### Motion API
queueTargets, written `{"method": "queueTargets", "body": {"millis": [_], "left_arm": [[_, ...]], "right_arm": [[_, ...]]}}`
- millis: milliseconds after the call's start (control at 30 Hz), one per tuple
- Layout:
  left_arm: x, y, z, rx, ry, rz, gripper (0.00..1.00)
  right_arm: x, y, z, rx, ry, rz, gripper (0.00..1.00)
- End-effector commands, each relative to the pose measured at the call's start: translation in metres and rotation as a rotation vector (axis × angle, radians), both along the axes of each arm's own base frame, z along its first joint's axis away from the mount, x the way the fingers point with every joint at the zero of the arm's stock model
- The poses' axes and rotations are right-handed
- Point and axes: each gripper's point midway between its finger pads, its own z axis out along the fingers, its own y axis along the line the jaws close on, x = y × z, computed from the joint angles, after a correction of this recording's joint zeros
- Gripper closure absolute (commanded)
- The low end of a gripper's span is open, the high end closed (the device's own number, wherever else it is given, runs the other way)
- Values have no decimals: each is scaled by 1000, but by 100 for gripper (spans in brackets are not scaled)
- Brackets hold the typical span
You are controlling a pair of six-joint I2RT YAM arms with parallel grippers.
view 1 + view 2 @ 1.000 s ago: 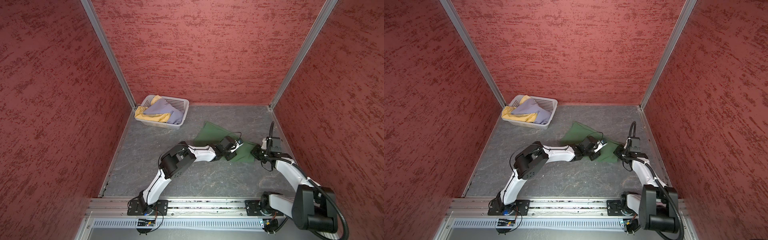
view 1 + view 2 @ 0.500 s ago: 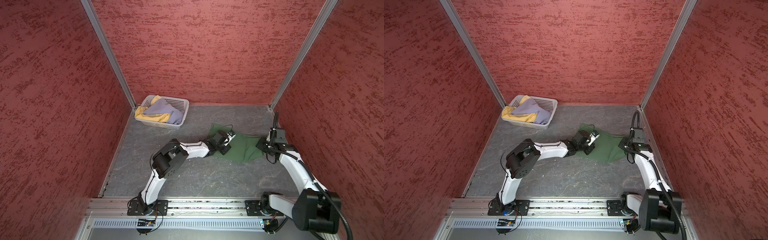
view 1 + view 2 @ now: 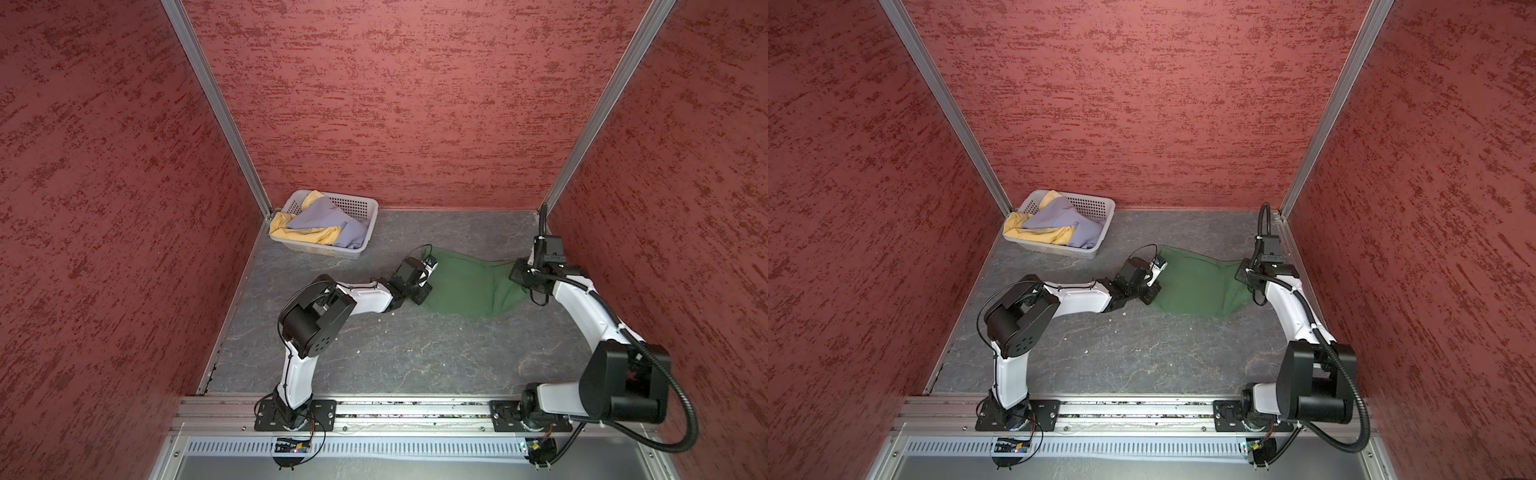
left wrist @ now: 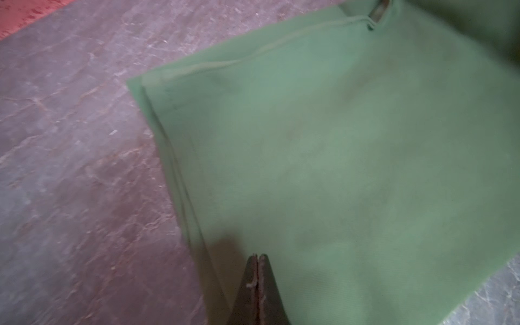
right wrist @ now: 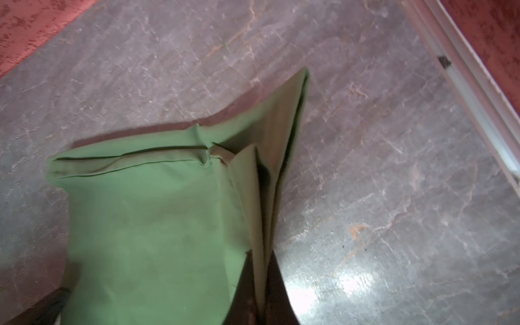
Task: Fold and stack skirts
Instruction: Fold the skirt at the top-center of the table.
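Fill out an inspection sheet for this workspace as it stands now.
Surface: table, grey, stone-patterned, flat.
Job's things: green skirt spread on the table between the two arms, bunched into folds at the right arm's end. Lavender skirt lies on yellow skirt, both crumpled in the white basket in the far corner on the left arm's side.
Clutter: nothing seen.
Grippers: left gripper shut, tips over the green skirt's edge, a pinch not clear. Right gripper shut on a fold of the green skirt.
Cables: black corrugated hose loops off the right arm. Thin black cable arcs over the left wrist.
Surroundings: red textured walls on three sides; metal rail carries both arm bases.
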Motion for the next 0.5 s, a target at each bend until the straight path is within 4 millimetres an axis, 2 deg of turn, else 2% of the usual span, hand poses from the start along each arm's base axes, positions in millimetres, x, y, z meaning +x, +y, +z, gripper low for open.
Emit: {"method": "queueTargets", "body": {"millis": [0, 100, 233, 333, 433, 467], "left_arm": [[1, -10, 6, -23, -25, 7, 100], [3, -18, 31, -33, -72, 12, 100], [-8, -47, 60, -41, -139, -54, 100], [-25, -77, 61, -55, -144, -135, 100], [-45, -108, 48, -66, -119, -226, 100], [-53, -119, 41, -64, -109, -259, 100]], "right_arm": [[11, 1, 15, -42, -19, 26, 100], [16, 6, 15, -43, -16, 43, 100], [20, 14, 14, -33, -15, 68, 100], [23, 20, 17, -22, -23, 86, 100], [24, 22, 21, -18, -30, 94, 100], [26, 23, 14, -16, -9, 99, 100]]}}
